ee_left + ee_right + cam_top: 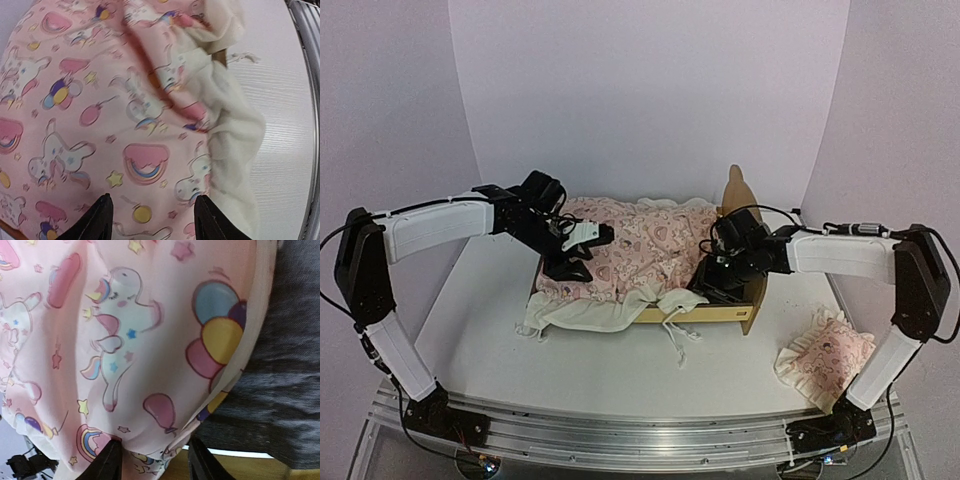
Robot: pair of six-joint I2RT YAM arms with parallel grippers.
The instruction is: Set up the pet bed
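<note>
Tabletop (620, 370): cover (650, 245) hides most of the pet bed (720, 314) (left tool (152, 200), right tool (154, 442) spread).

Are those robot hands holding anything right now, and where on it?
Left end effector open above the pink cover, holding nothing. Right end effector straddles the cover's edge; grip cannot be told.

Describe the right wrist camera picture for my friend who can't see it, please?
A pink cover printed with unicorns, balloons and rainbows fills most of the view, bulging between the two black fingertips of the right gripper at the bottom edge. To its right shows the pet bed: a dark grey fabric base and a strip of light wood.
</note>
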